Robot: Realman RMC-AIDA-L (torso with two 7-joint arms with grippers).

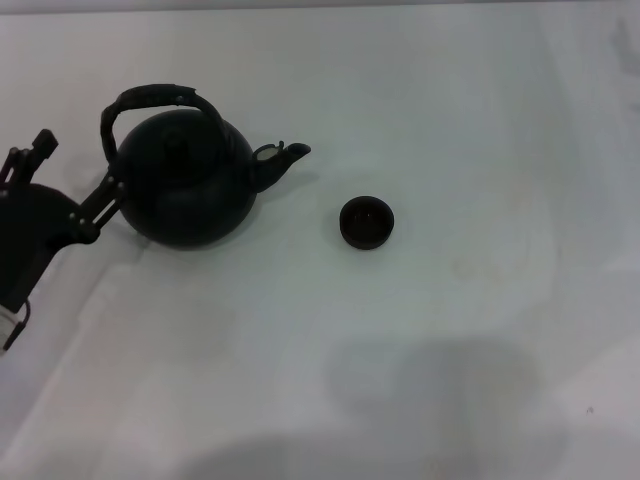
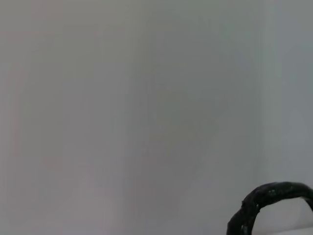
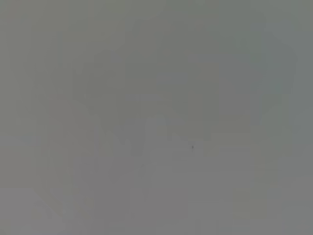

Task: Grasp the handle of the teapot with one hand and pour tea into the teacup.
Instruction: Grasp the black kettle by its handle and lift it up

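The large round black teapot [image 1: 188,180] stands upright on the white table at the left, its spout [image 1: 280,160] pointing right toward the teacup. Its arched wrapped handle [image 1: 150,97] loops over the lid; part of it also shows in the left wrist view [image 2: 271,196]. The small dark teacup [image 1: 367,222] stands to the right of the spout, apart from the teapot. My left gripper [image 1: 72,172] is open at the teapot's left side, one finger [image 1: 103,195] close against the body, below the handle. It holds nothing. My right gripper is out of view.
The white table [image 1: 450,120] stretches to the right and front of the cup. Soft shadows lie on the table near the front edge. The right wrist view shows only a plain grey surface.
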